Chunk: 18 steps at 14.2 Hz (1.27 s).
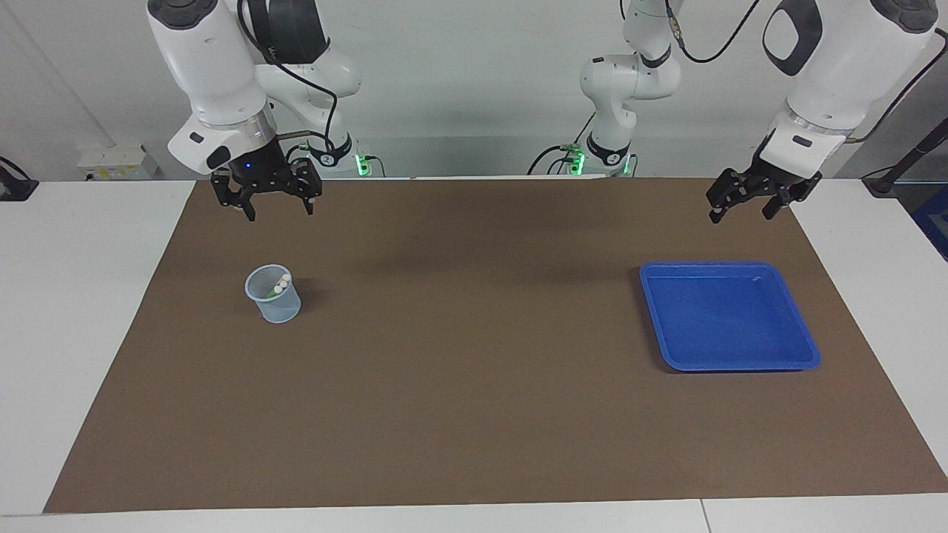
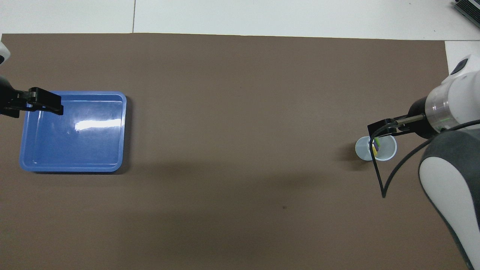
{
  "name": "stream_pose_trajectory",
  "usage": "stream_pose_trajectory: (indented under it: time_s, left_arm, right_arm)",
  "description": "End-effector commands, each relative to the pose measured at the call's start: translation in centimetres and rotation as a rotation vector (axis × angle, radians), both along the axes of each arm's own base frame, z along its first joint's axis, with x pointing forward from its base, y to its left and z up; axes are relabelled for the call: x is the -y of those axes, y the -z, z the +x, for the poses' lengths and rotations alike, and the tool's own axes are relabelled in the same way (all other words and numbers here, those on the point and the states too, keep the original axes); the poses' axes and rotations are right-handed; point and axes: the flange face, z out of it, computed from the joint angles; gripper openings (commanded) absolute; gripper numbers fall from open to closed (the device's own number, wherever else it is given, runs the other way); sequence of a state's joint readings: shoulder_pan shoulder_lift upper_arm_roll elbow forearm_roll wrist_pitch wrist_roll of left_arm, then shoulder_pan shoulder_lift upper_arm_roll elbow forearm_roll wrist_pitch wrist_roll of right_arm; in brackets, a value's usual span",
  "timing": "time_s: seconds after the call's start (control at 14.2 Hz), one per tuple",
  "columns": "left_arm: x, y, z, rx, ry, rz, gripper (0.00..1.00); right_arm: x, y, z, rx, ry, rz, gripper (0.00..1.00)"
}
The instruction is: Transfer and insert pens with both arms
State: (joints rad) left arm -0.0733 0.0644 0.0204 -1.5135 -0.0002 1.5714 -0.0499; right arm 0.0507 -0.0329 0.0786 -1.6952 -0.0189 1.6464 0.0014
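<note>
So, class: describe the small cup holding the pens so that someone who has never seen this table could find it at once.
Start from the brown mat that covers the table and go to the right arm's end of it, away from the blue tray. There stands a small pale-blue mesh cup, upright. It alone holds the pens, whose whitish ends show at its rim.

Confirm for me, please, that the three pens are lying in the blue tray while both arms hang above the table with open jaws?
Not quite: the pens stand in the small cup at the right arm's end, as the overhead view shows. The blue tray holds nothing. The rest stands: the left gripper and right gripper hang above the table, jaws open.
</note>
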Motion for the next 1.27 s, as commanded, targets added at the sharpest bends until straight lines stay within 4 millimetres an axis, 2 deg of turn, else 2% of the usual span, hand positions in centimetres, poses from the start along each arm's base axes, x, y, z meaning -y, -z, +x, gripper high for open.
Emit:
stream_pose_trajectory:
  time_s: [0.0,0.28,0.35,0.56,0.77,0.91,1.2]
  left_arm:
    - [-0.1,-0.6,-0.1,0.004,0.011,0.012,1.0]
    - [-0.1,-0.6,-0.1,0.004,0.011,0.012,1.0]
    - [-0.1,-0.6,-0.1,0.004,0.011,0.012,1.0]
    - [-0.1,-0.6,-0.1,0.004,0.009,0.012,1.0]
    - [-0.2,-0.6,-0.1,0.004,0.008,0.012,1.0]
    - [-0.2,-0.6,-0.1,0.006,0.008,0.012,1.0]
    - [-0.2,-0.7,-0.1,0.007,0.008,0.012,1.0]
  right_arm:
    - [-0.2,-0.6,-0.6,-0.011,0.021,0.019,1.0]
    - [0.3,-1.3,-0.6,-0.01,0.039,0.023,1.0]
    - [0.9,-1.4,-0.6,-0.008,0.052,0.023,1.0]
    - [4.5,-1.4,-0.3,-0.009,0.116,0.027,1.0]
    - [6.0,-1.4,-0.3,-0.011,0.144,0.029,1.0]
    - [6.3,-1.4,-0.3,-0.011,0.15,0.031,1.0]
    - [5.6,-1.4,-0.3,-0.012,0.138,0.029,1.0]
